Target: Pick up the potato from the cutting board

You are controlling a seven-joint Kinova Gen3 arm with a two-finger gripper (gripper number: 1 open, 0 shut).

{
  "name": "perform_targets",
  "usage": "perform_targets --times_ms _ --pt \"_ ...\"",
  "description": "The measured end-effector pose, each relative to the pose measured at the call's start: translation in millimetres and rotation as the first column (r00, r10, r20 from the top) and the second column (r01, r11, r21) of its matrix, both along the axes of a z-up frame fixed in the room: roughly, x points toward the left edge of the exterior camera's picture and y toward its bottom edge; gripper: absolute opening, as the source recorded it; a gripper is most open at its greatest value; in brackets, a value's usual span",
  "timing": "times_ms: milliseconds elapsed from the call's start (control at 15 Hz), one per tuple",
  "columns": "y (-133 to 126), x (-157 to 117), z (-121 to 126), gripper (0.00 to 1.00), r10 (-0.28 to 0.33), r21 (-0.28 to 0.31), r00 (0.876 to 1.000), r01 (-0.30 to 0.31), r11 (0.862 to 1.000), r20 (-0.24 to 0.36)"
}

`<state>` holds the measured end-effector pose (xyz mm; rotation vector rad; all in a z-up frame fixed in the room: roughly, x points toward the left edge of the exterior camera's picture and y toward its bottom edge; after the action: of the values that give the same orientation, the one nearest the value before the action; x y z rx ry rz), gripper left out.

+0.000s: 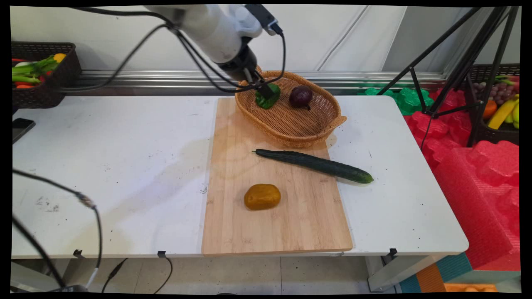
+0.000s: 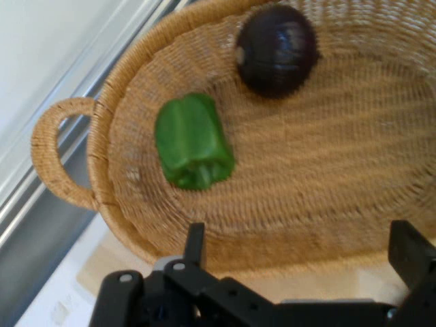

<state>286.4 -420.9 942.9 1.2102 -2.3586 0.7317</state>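
Observation:
My gripper (image 1: 266, 88) hangs over the left end of a woven wicker basket (image 1: 291, 139), open, with nothing between its fingers. Just below it a green bell pepper (image 1: 262, 102) lies on the basket floor. In the hand view the pepper (image 2: 194, 142) rests free, well beyond the fingertips of the gripper (image 2: 300, 252). A dark purple onion (image 1: 301, 96) sits in the same basket (image 2: 102, 157), to the pepper's right, and shows as the onion (image 2: 276, 49) near the hand view's top.
The basket stands at the far end of a wooden cutting board (image 1: 232, 224). A cucumber (image 1: 314, 165) and a brown potato (image 1: 262, 196) lie on the board. A black vegetable crate (image 1: 41, 83) stands at the back left, a phone (image 1: 20, 126) at the left edge, a tripod (image 1: 449, 83) and red foam (image 1: 478, 174) on the right.

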Motion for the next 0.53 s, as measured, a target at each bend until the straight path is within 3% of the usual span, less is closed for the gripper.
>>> perform_targets --times_ms 267,533 --pt "65 9 35 1.0 -0.086 0.029 0.996 0.086 0.996 -0.023" --pt "106 17 55 1.0 -0.17 0.052 0.985 0.172 0.984 -0.035"
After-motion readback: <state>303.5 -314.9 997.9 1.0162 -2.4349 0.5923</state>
